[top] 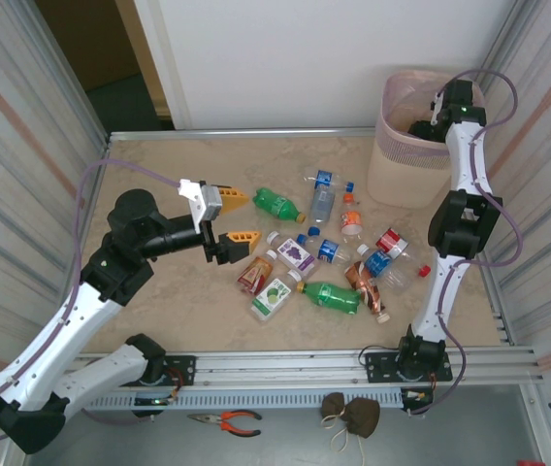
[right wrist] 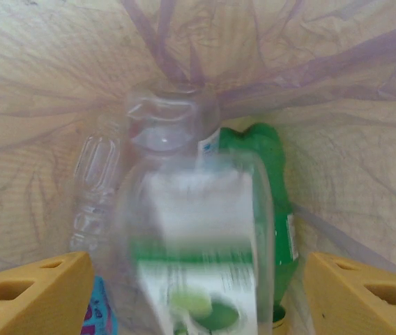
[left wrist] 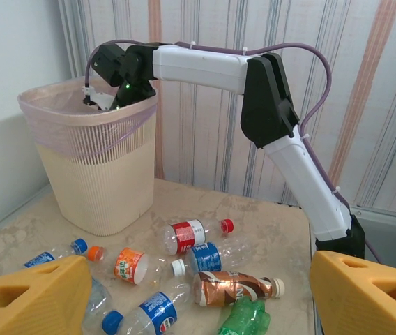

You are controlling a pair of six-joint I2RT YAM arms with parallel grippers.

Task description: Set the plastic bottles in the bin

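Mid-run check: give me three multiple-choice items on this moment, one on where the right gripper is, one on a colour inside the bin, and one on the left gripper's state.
1. Where is the right gripper?
A) folded back at its own base
B) at the mouth of the bin
C) hanging off the near edge

2. Inside the bin, what colour is the rightmost bottle, beside the blurred bottle?
A) red
B) green
C) blue

3. The left gripper is:
A) shut on a green bottle
B) shut on nothing
C) open, with nothing between its fingers

Answers:
1 B: in the top view the arm reaches over the bin's rim.
2 B: the right wrist view shows green plastic there.
3 C: its yellow fingers stand wide apart in the top view.
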